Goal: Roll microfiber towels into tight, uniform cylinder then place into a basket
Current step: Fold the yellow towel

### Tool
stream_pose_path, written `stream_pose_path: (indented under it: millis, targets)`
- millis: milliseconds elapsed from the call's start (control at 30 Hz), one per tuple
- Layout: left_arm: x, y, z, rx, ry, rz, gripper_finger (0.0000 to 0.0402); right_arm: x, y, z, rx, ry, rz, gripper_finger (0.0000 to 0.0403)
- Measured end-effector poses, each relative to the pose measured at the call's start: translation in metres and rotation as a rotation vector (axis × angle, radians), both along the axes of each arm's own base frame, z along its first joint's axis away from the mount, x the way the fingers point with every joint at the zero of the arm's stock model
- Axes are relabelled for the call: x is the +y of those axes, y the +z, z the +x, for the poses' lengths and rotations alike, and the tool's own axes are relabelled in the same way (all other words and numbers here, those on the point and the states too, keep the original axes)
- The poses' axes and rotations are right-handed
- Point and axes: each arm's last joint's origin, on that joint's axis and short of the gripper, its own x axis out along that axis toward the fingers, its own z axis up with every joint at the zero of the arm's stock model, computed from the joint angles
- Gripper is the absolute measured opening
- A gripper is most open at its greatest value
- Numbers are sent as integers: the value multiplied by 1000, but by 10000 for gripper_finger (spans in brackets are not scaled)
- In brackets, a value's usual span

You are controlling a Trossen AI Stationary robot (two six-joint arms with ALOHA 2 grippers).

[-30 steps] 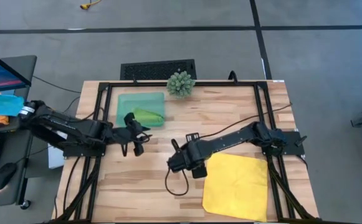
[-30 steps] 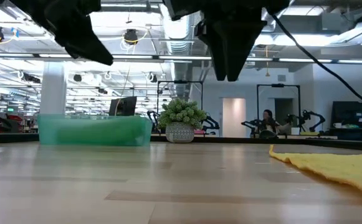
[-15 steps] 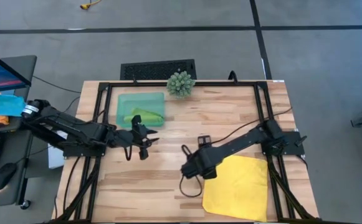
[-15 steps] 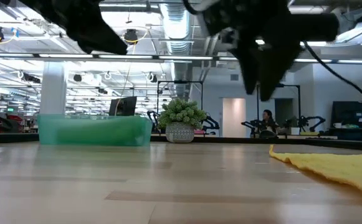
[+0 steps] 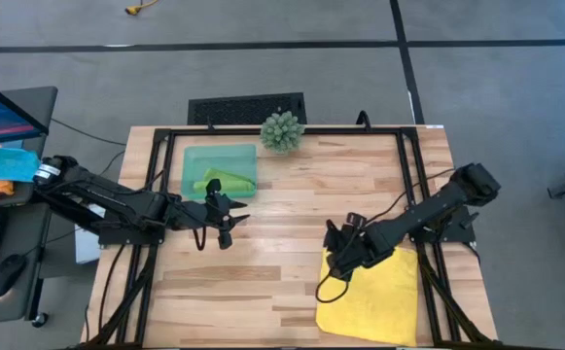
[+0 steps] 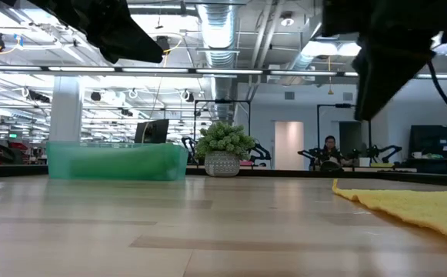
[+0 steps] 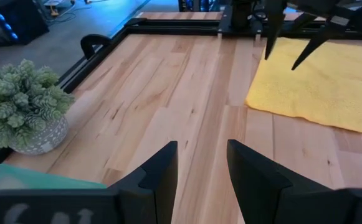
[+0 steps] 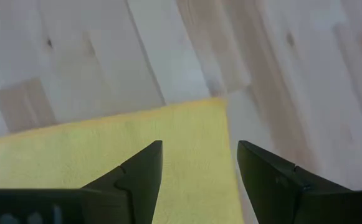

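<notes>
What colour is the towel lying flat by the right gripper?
Bright yellow towel; the high view shows it best.

green towel (image 5: pixel 226 181) rolled in teal basket (image 5: pixel 196 156) | yellow towel (image 5: pixel 371 292) flat, front-right

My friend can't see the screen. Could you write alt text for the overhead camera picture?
Two dark robot arms reach over a wooden table: the right gripper, fingers open, hovers at a corner of a flat yellow towel. The left gripper hangs empty near a teal basket holding a rolled green towel, beside a small potted plant.
</notes>
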Motion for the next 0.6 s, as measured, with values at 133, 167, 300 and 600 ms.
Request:
stream_pose_path:
  millis: [133,167,300,600]
  targets:
    - [0,0,0,0,-1,0,130,4,-15,-8,-9,-47,17,230]
    - [0,0,0,0,-1,0,130,4,-18,-9,-11,-53,20,230]
    - [0,0,0,1,-1,0,130,5,-33,-7,7,-62,8,230]
    - [0,-1,0,7,-4,-1,130,0,-66,13,28,-99,-33,230]
